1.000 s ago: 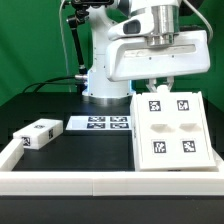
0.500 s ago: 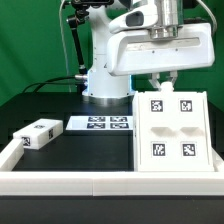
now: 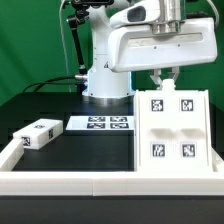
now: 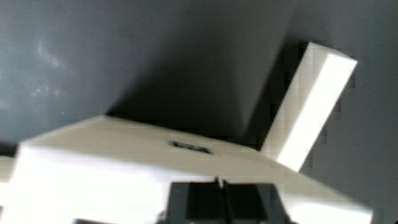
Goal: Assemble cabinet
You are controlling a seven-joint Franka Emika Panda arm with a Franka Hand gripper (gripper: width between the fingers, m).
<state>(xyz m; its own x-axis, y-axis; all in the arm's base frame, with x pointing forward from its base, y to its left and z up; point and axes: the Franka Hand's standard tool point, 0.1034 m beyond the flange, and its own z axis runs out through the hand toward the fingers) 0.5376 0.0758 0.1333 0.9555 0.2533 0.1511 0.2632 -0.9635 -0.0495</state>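
The cabinet (image 3: 171, 128), a large white box with four square marker tags on its front face, lies at the exterior view's right. My gripper (image 3: 161, 82) presses against its far edge, tipping it upright. In the wrist view the two black fingers of my gripper (image 4: 217, 197) stand pressed together with nothing between them, over a white surface of the cabinet (image 4: 143, 150). A narrow white border rail runs beside that. A small white tagged block (image 3: 38, 133) lies at the exterior view's left.
The marker board (image 3: 100, 124) lies flat on the black table in front of the robot's base (image 3: 103, 85). A long white border rail (image 3: 100, 181) runs along the front and up the left side. Green backdrop behind.
The arm has risen: the hand sat lower one second ago and is now higher. The cabinet has tipped further upright; the small block has not moved.
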